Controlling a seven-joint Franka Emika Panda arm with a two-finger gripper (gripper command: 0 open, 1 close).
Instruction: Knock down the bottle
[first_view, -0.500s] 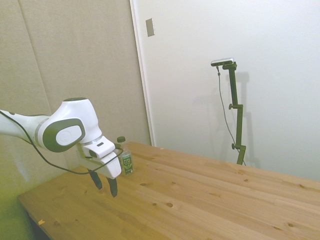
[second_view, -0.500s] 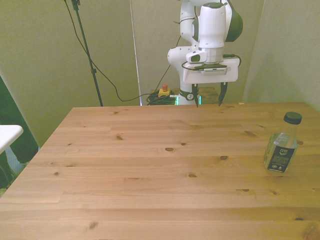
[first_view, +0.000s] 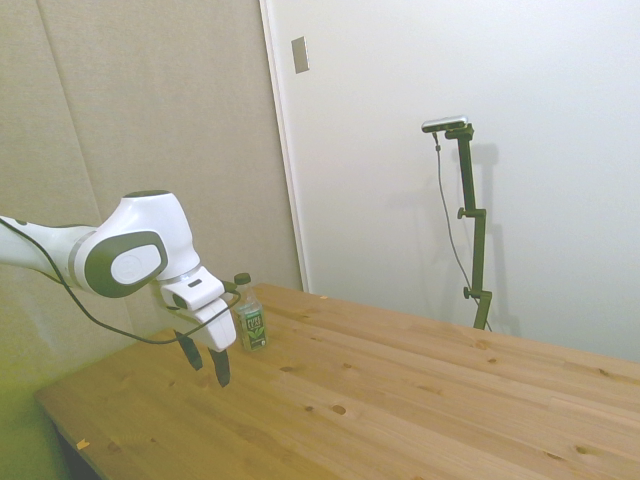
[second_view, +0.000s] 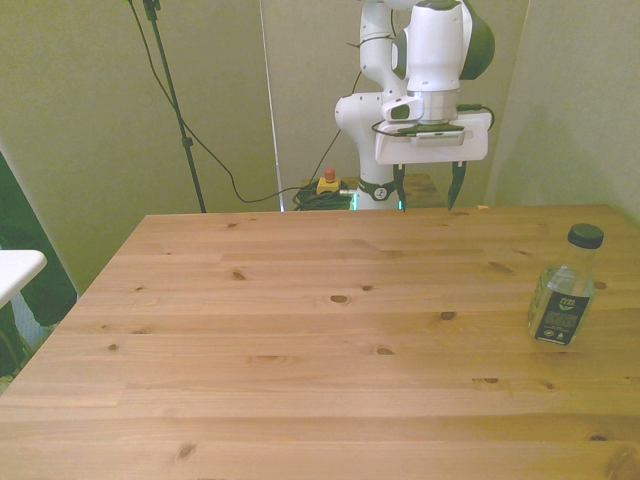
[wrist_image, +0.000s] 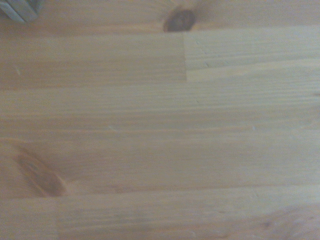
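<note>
The bottle (second_view: 563, 287) stands upright near the table's edge at the front view's right, clear with a dark cap and a green-and-white label. In the side view the bottle (first_view: 249, 314) shows just behind the gripper. My gripper (second_view: 429, 187) hangs above the table's far edge, fingers pointing down and spread open with nothing between them. In the side view the gripper (first_view: 205, 358) hovers a little above the wood, in front of the bottle and apart from it. A corner of the bottle (wrist_image: 20, 9) peeks into the wrist view.
The wooden table (second_view: 300, 330) carries only the bottle. A cable and a red-and-yellow device (second_view: 327, 182) lie on a wooden stand behind the table. A white surface (second_view: 15, 268) juts in at the front view's left.
The gripper has shifted a little toward the front view's right, nearer the bottle's side of the table, and turned slightly. The bottle has not moved.
</note>
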